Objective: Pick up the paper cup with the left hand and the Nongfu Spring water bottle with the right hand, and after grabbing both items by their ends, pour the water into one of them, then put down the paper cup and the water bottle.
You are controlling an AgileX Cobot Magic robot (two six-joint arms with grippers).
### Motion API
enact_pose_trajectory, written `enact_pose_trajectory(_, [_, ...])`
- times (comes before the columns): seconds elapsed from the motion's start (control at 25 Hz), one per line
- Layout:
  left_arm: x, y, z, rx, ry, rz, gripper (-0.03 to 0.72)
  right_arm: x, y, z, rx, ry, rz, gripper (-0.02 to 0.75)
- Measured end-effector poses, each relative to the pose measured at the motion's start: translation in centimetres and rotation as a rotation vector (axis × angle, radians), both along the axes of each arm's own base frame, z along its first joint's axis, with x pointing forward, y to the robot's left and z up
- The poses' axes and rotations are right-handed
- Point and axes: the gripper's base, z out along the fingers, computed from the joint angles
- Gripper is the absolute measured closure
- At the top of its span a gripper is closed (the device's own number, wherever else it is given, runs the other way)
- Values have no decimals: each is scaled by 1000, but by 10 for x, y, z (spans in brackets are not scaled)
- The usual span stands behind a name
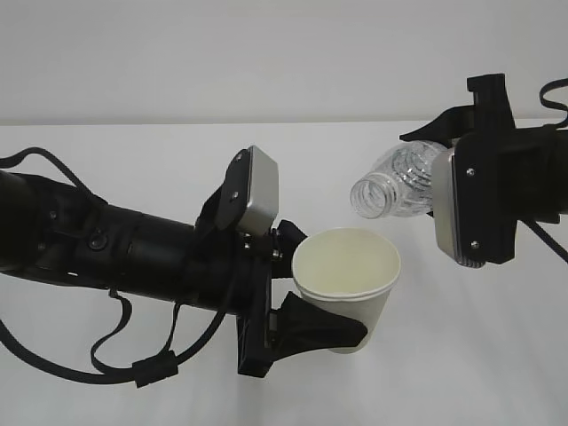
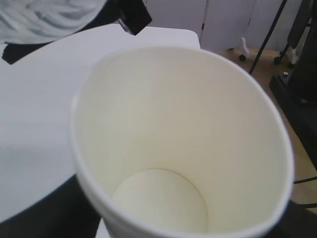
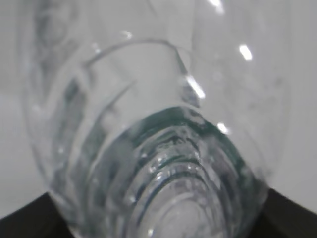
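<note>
Pouring stage: left hand (image 1: 306, 284) clamps the paper cup (image 1: 348, 286) aloft, right hand (image 1: 448, 191) grips the tipped Nongfu Spring water bottle (image 1: 399, 182) just above it—next, mouth over rim, I reckon.

Both arms are matte black. The left hand (image 1: 302, 302) ends a thick rounded forearm draped with looping black cables and a strap clasp, and carries a light grey rounded block with small screws. The right hand (image 1: 444, 191) bears a flat grey plate with screws at its corners, black cables trailing off right.
</note>
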Motion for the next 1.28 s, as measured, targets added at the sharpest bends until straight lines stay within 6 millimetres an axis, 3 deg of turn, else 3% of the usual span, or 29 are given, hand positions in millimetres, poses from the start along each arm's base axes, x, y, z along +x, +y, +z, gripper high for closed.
enact_pose_trajectory(0.36, [-10, -8, -1, 8, 2, -44, 187, 0, 1, 0, -26, -22, 29, 236])
enact_pose_trajectory(1.28, [-7, -8, -2, 18, 6, -8, 188, 0, 2, 1, -111, -82, 95, 237])
